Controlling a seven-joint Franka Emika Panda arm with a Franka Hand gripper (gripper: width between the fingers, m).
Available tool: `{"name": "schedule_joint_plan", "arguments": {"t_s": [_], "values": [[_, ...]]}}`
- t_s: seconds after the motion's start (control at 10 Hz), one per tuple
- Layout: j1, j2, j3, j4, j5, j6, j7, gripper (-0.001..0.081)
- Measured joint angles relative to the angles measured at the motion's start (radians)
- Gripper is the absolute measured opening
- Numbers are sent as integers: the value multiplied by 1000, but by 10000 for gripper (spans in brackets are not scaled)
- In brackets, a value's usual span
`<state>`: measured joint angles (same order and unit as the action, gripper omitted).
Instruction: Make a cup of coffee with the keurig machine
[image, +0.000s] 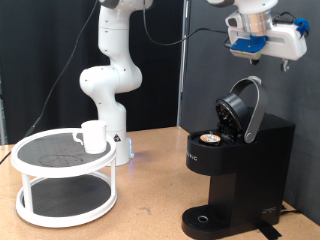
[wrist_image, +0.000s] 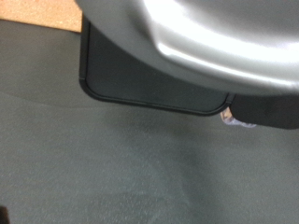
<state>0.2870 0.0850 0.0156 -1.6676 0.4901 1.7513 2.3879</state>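
The keurig machine (image: 240, 165) stands at the exterior view's right with its hinged lid (image: 243, 108) raised. A small pod (image: 209, 139) sits in its open holder. The cup (image: 93, 136), a white mug, stands on the top tier of a white round stand (image: 60, 190) at the exterior view's left. My gripper (image: 250, 48) hangs high above the raised lid, apart from it, and nothing shows between its fingers. The wrist view shows the lid's silver rim (wrist_image: 215, 37) and the black machine body (wrist_image: 140, 75) from above. My fingers do not show there.
The arm's white base column (image: 110, 80) stands behind the stand. A dark curtain (image: 40, 60) backs the wooden table (image: 150, 200). A cable (image: 185, 60) hangs down behind the stand. A grey backdrop (wrist_image: 112, 159) fills most of the wrist view.
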Motion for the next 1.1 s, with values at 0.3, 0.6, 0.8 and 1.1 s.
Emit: {"name": "schedule_joint_plan", "arguments": {"t_s": [0.3, 0.6, 0.8, 1.1], "values": [[1, 5, 2, -7, -22, -2, -1, 638], [0, 5, 0, -16, -50, 8, 10, 293], [0, 2, -2, -29, -68, 23, 11, 158], [0, -5, -2, -47, -74, 27, 11, 11]]}}
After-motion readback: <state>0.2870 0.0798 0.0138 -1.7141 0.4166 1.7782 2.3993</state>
